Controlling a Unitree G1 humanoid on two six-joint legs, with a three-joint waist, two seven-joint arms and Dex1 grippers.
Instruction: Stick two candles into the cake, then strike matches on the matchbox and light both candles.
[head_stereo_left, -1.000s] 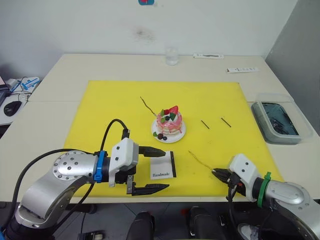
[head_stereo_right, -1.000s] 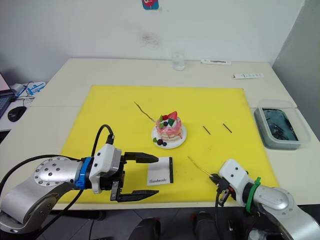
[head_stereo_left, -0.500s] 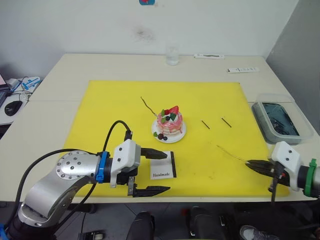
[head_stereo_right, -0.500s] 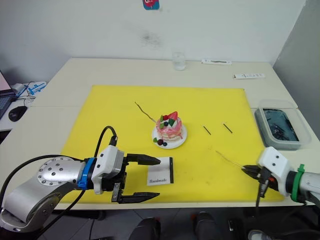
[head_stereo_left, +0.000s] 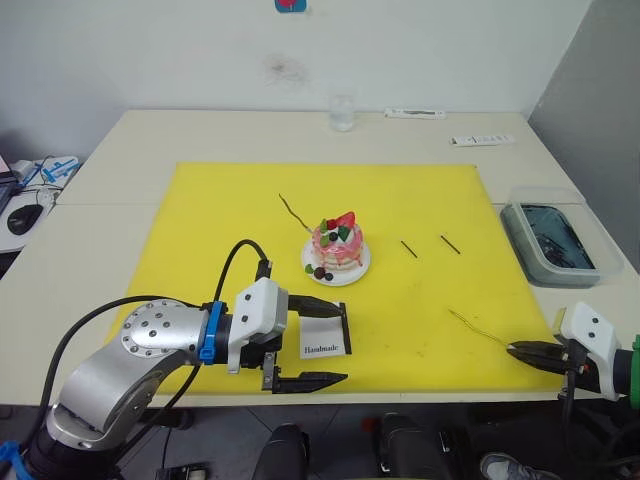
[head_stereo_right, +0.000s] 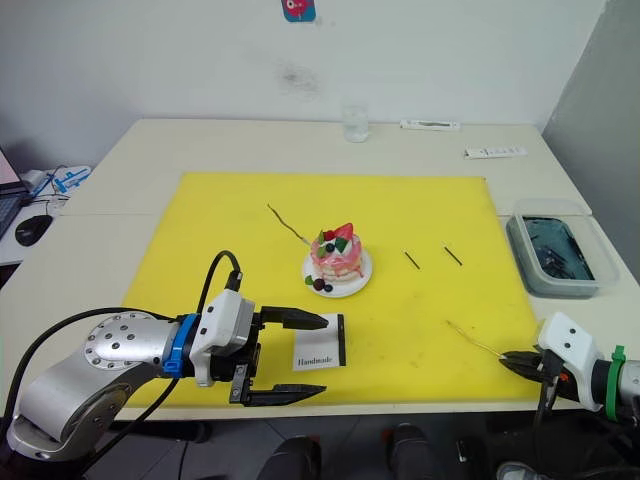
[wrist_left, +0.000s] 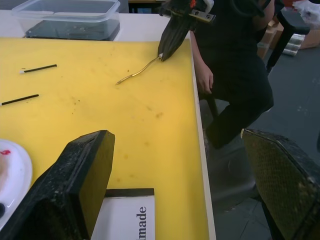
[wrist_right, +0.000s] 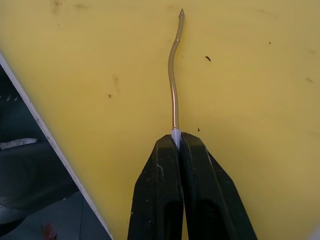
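Golden candle (wrist_right: 173, 85) pinched by its whitish tip in the right pincer (head_stereo_right: 510, 358), near right; apparently still unplanted. Next: carry it left to the cake (head_stereo_right: 337, 253). Left pincer (head_stereo_right: 293, 357) gapes wide by the matchbox (head_stereo_right: 320, 353).

yellow mat (head_stereo_left: 220, 220) on table (head_stereo_left: 150, 130) | glass (head_stereo_left: 342, 112) at back | lidded container (head_stereo_left: 548, 238) right

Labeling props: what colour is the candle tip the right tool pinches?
Whitish tip on golden-brown candle; clearest in right wrist view.
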